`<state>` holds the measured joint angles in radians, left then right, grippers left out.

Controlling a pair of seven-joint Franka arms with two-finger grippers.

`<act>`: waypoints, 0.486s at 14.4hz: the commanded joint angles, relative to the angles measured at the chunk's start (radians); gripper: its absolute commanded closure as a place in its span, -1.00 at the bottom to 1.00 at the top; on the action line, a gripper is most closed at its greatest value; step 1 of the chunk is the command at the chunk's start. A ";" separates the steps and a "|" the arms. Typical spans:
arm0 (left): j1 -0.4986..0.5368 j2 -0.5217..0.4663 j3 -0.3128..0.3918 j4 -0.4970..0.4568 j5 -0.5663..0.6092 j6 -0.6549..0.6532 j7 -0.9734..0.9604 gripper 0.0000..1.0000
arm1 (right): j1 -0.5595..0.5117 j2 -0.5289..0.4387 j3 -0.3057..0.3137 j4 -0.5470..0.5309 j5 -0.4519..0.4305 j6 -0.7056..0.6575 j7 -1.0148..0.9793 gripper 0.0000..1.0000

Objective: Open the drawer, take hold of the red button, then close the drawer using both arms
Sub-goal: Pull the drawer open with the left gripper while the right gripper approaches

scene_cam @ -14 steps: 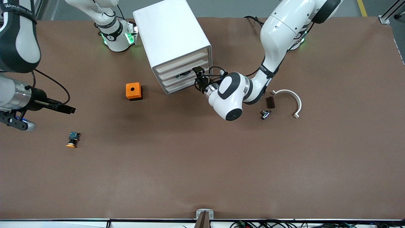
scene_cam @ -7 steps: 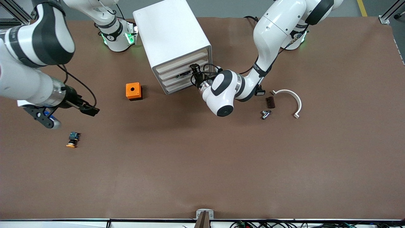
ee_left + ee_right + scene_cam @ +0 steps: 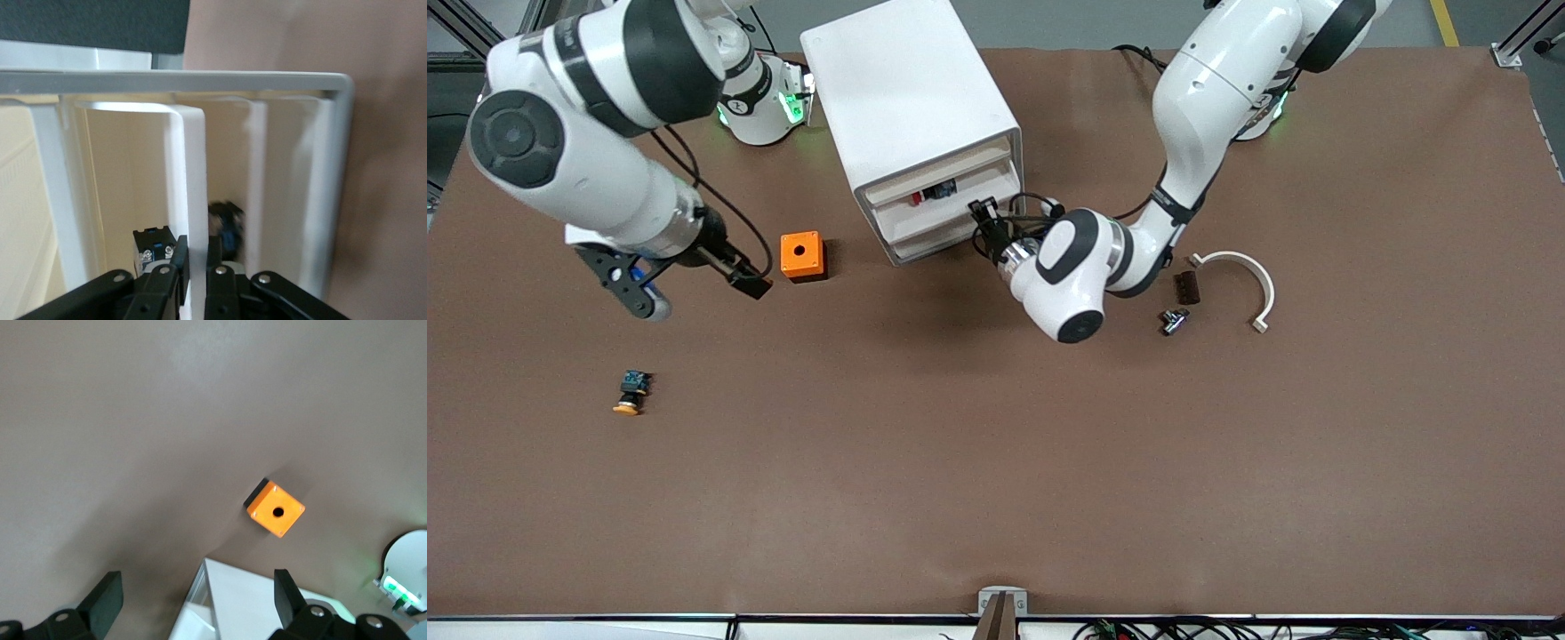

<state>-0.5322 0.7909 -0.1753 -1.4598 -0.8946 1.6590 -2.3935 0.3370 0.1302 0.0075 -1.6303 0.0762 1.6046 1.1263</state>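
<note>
The left gripper (image 3: 193,267) is clamped on the thin white front panel of the drawer (image 3: 943,206) in the white plastic drawer cabinet (image 3: 911,116), that drawer partly pulled out. A judgement: pull straight along the runners, squarely, so the drawer doesn't jam or drag the cabinet across the brown desk (image 3: 996,462).

The right gripper (image 3: 751,284), fingers spread wide and empty, hangs over the desk beside the orange square box with a round hole (image 3: 802,256).

Only the front view shows the small red-capped button (image 3: 915,199) lying in the opened drawer; the left wrist view shows dark parts inside, blurred.
</note>
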 commanded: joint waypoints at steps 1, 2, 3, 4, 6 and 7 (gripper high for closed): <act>0.078 0.019 0.002 0.056 0.002 0.005 0.042 1.00 | 0.069 -0.030 -0.009 -0.045 0.013 0.033 0.111 -1.00; 0.096 0.024 0.002 0.068 0.000 0.005 0.069 1.00 | 0.098 -0.030 -0.009 -0.045 0.011 0.052 0.160 -1.00; 0.109 0.027 0.002 0.078 -0.001 0.007 0.088 1.00 | 0.123 -0.027 -0.009 -0.048 0.013 0.072 0.205 -1.00; 0.118 0.031 0.002 0.081 -0.003 0.008 0.103 1.00 | 0.150 -0.027 -0.009 -0.071 0.013 0.108 0.251 -1.00; 0.120 0.030 0.002 0.082 -0.004 0.008 0.106 0.24 | 0.215 -0.026 -0.009 -0.120 0.011 0.202 0.356 -1.00; 0.123 0.028 0.002 0.082 -0.004 0.008 0.105 -0.20 | 0.250 -0.023 -0.011 -0.138 0.007 0.252 0.415 -1.00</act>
<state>-0.4100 0.8047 -0.1658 -1.4089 -0.8917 1.6661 -2.2970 0.5250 0.1259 0.0088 -1.7064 0.0767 1.7764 1.4414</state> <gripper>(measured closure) 0.714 0.000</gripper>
